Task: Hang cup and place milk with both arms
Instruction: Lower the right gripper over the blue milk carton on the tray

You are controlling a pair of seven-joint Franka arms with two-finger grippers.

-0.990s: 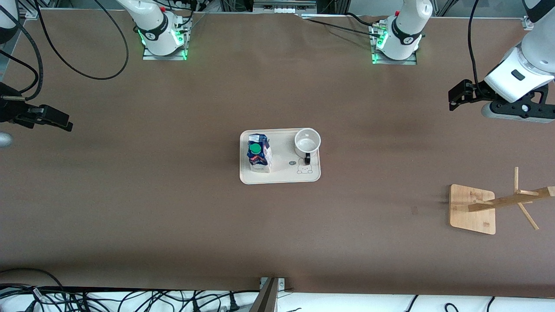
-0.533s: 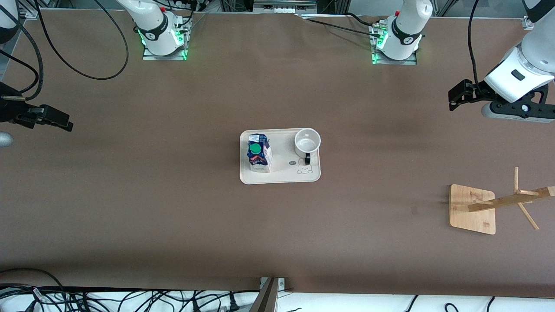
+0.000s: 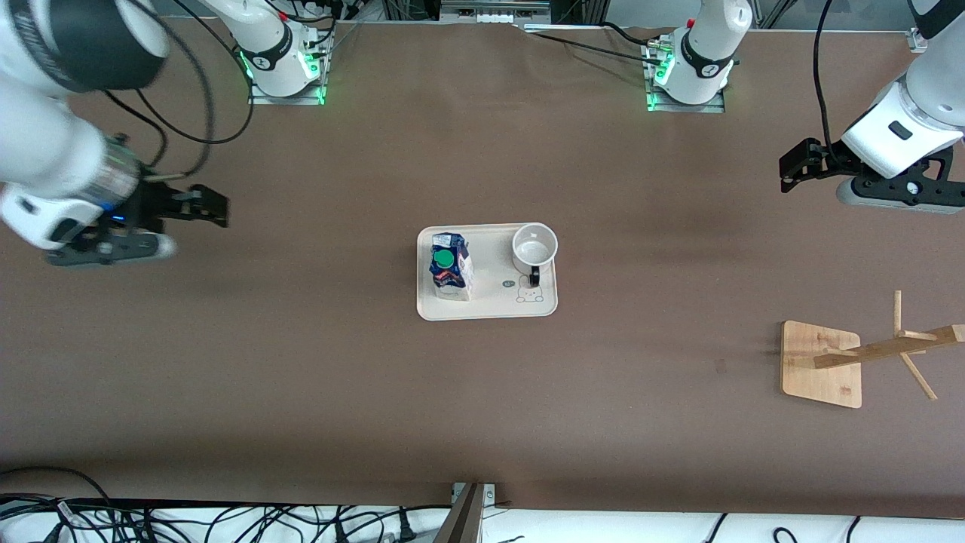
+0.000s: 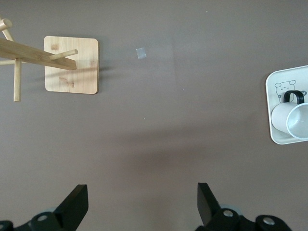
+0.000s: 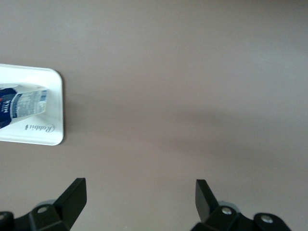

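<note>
Step in hand looks like the very start: both arms up in the air, nothing picked up yet.

Right gripper (image 3: 215, 207) is over bare table toward the right arm's end, w/ fingers (image 5: 72, 196) spread wide & holding nothing. Left gripper (image 3: 791, 166) is over bare table toward the left arm's end, fingers (image 4: 77, 204) also wide apart & empty.

The milk (image 3: 450, 265) stands upright on the tray (image 3: 490, 309), at the tray's end toward the right arm. The cup (image 3: 534, 246) sits on the same tray at the end toward the left arm, mouth up, black handle (image 3: 534, 276) pointing at the front camera. Milk & cup are near each other but not touching.

Next move, I think: right gripper goes over to the milk & closes on its sides; left gripper goes to the cup & grabs it so the handle stays free for a peg.

Other stuff: a wood rack (image 3: 867, 354) w/ pegs stands toward the left arm's end, nearer the front camera than the tray & well apart from it. Cables lie by the arm bases. Nothing sits between the grippers & the tray. The tight spot is milk & cup being close, so the two grippers could bump.
</note>
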